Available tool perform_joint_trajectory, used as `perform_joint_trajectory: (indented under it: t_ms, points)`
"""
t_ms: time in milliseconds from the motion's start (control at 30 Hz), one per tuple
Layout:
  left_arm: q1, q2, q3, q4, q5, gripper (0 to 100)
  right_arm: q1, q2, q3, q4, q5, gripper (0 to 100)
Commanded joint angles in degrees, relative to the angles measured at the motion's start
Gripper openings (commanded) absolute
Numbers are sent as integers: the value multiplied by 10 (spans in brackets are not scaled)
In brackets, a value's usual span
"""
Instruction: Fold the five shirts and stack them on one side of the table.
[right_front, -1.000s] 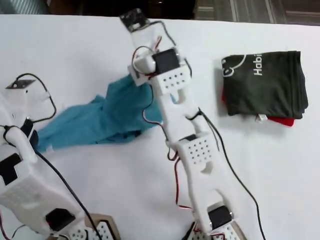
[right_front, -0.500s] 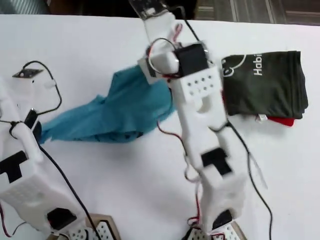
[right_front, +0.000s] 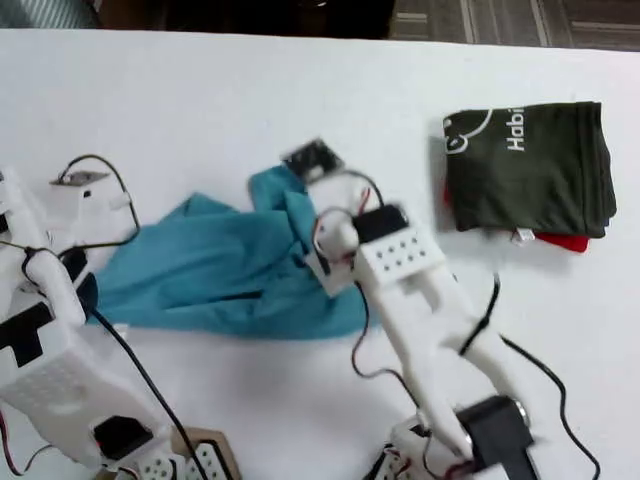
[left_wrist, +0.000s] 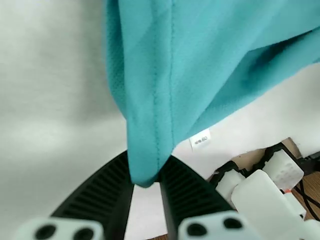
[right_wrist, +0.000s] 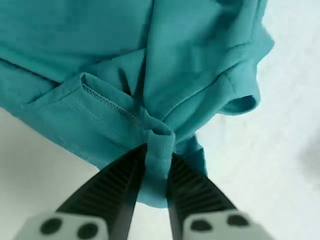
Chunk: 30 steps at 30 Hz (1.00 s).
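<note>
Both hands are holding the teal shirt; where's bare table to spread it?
Bare table runs along the far edge, beyond the teal shirt, and on the near right, in front of the folded stack. Crowded: the left-centre, with the shirt and both arms, and the far right, with that stack.

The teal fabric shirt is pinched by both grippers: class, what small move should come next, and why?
Probably draw the two grippers apart to spread the teal fabric shirt flat. The left gripper and right gripper each clamp a fold of it, yet the cloth lies bunched and creased on the white table.
</note>
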Motion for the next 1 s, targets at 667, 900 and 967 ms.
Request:
perform_joint_trajectory:
  t_ms: [667, 900, 967]
  points:
    - [-1, -32, 3, -30, -2, 25, 29, 84, -97, -124, -10, 275]
    - [-2, -32, 3, -30, -2, 25, 23, 289, -301, 2, -39, 372]
    - [-2, -32, 3, -30, -2, 25, 23, 331, -337, 32, -36, 372]
